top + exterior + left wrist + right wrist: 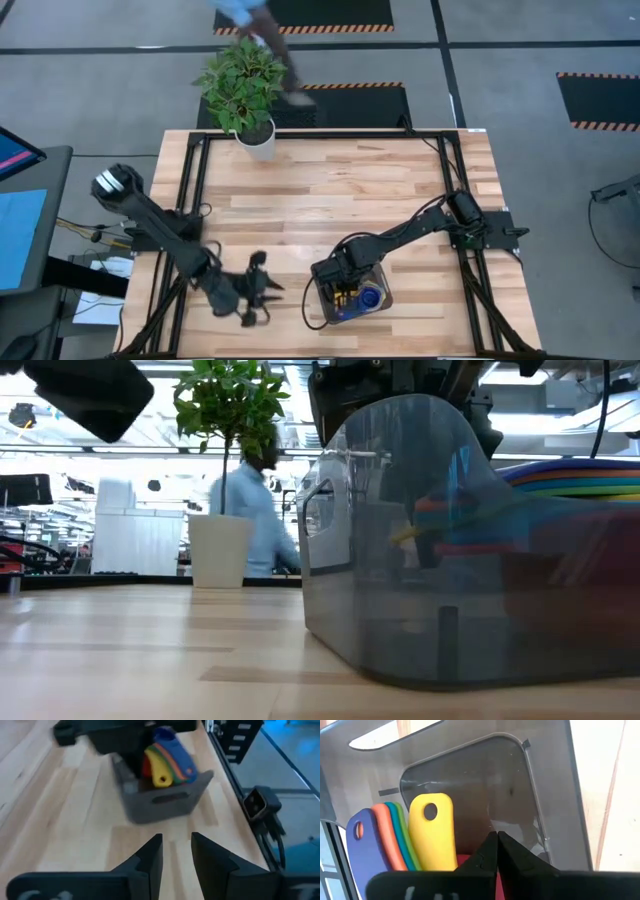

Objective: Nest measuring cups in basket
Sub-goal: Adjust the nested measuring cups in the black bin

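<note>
The dark grey basket [378, 283] stands near the table's front edge, right of centre. Several measuring cups [167, 760] lie nested in it; their yellow [432, 835], green, orange and blue handles stand side by side. My right gripper [496, 845] points down into the basket, its fingers almost together over a red cup [465, 862]. My left gripper [176, 852] hovers open and empty over bare wood to the basket's left [262, 285], pointing toward it. In the low view the basket [400, 560] fills the right half, with coloured cup rims [570, 480] at its top. My right gripper pinches a thin red part [498, 881] of the red cup between its two fingers. It comes from above, pointing down into the basket, next to the yellow handle. The fingers hide which part of the cup this is. The cup sits low inside the basket.
A plant in a white pot [255, 135] stands at the table's far edge, left of centre. A person [250, 20] moves past beyond it. Black frame rails [190, 200] run along the table's sides. Bare wood lies between the pot and the basket.
</note>
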Robot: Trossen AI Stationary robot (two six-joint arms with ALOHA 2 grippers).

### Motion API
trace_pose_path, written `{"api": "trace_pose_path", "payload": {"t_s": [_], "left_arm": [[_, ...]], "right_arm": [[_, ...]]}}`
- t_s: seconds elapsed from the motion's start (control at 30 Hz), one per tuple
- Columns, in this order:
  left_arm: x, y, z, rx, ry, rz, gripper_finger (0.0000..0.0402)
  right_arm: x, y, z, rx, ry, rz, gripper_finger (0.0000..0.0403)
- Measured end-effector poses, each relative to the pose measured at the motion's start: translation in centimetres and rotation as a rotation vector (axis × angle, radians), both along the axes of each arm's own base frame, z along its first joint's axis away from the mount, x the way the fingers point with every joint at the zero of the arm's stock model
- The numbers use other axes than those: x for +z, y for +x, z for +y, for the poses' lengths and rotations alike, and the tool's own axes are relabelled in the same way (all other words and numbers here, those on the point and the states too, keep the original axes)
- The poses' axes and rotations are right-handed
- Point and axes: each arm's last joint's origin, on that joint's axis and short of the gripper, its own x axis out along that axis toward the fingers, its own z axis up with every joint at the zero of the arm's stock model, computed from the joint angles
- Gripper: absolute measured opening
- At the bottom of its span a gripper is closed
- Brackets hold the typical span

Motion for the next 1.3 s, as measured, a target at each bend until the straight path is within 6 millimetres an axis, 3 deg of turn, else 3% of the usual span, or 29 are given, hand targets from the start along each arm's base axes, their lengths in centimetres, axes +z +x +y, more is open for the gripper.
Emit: {"api": "trace_pose_path", "payload": {"t_s": [0.2, 0.3, 0.6, 0.83, 1.3], "left_arm": [[-2.5, 5.0, -4.0, -0.007, 0.105, 0.019, 0.0092], [-2.8, 7.4, -5.8, -0.037, 0.170, 0.021, 0.0092], [-5.6, 11.1, -9.9, -0.034, 0.329, 0.032, 0.0092], [-6.0, 12.2, -10.6, -0.040, 0.349, 0.021, 0.0092], [-6.5, 13.1, -8.3, 0.056, 0.456, 0.081, 0.0092]], "right_arm": [[0.0, 0.2, -0.5, -0.013, 0.000, -0.002, 0.0016], [0.0, 0.2, -0.6, -0.016, 0.000, 0.001, 0.0014], [0.0, 0.2, -0.5, -0.013, 0.001, 0.000, 0.0032], [0.0, 0.3, -0.5, -0.012, 0.006, -0.014, 0.0014], [0.1, 0.1, 0.3, 0.011, 0.039, -0.011, 0.0022]]}}
